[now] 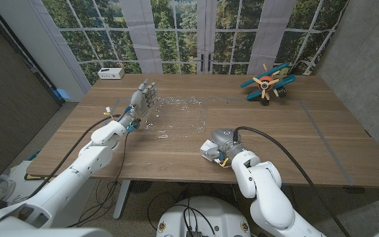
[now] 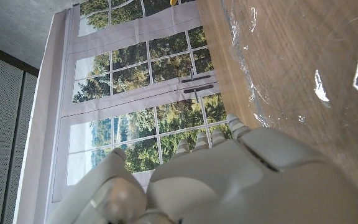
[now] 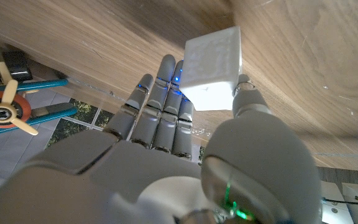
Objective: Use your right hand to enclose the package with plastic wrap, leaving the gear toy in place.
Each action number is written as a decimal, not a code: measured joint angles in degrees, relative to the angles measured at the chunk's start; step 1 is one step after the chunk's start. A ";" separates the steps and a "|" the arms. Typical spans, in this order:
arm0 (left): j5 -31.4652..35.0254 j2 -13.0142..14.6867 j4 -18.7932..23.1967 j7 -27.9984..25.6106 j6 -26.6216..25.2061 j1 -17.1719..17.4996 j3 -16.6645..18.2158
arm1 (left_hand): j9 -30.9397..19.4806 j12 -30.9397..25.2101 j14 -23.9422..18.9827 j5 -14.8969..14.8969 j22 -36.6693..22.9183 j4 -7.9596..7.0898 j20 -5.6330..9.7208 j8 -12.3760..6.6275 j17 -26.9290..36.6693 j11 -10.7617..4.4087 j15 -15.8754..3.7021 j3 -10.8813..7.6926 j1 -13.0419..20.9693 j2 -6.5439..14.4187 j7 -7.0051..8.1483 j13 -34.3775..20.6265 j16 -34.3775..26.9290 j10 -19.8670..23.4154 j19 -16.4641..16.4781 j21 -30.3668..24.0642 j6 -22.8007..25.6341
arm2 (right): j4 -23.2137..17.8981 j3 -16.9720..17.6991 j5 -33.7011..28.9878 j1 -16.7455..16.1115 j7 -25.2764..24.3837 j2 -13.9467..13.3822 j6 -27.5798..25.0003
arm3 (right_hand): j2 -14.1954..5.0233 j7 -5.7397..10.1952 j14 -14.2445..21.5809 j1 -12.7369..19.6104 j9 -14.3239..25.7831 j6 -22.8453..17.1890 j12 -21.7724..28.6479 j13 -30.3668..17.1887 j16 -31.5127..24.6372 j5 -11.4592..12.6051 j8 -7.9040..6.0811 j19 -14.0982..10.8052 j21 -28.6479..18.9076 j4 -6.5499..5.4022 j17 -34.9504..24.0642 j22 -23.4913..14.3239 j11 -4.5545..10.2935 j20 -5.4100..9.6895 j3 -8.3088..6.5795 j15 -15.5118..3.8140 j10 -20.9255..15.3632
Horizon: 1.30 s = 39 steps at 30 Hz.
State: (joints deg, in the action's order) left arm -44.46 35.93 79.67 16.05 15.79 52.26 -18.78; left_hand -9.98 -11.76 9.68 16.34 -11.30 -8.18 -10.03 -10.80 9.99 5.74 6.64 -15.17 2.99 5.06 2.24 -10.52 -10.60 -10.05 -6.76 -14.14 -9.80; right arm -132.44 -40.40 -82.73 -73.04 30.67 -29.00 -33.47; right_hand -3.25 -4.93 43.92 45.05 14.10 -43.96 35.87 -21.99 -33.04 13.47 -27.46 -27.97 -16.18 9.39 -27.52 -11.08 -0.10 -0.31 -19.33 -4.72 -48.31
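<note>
The right hand [image 1: 217,150] pinches the white box [image 3: 212,67] low in the frame; the plastic wrap [image 1: 176,115] lies up-left, beside the spread left hand [image 1: 141,97].

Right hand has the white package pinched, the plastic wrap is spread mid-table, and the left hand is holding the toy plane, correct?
Not quite. In the head view the left hand stands open at the plastic wrap's edge, while the toy plane sits untouched far across the table. The right hand does hold the white package.
</note>
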 measured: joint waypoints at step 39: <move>0.20 2.57 6.26 -6.11 1.59 6.23 3.77 | 0.00 0.00 0.00 0.00 0.00 0.23 0.00 0.00 0.00 -0.01 0.00 0.23 0.23 0.23 0.00 0.00 0.00 0.01 0.00 0.00 0.00 | 3.05 1.15 13.67 10.08 -15.39 -1.99 3.73 | 0.84 0.63 1.44 0.84 -0.62 -2.03 2.44 -0.12 0.67 -1.28 -1.00 0.24 -0.22 -0.15 -1.08 0.02 0.02 -0.23 -0.12 -0.37 -1.26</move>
State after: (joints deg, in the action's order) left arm -44.25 38.49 85.94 9.94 17.38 58.49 -15.01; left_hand -9.99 -11.76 9.68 16.34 -11.30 -7.95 -10.03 -10.80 9.99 5.73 6.64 -14.94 3.22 5.29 2.24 -10.52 -10.60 -10.04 -6.76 -14.14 -9.80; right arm -129.39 -39.25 -69.06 -62.96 15.28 -31.00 -29.74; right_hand -2.41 -4.30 45.36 45.89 13.48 -45.99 38.31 -22.11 -32.38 12.19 -28.46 -27.73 -16.41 9.24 -28.60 -11.06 -0.08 -0.54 -19.45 -5.09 -49.57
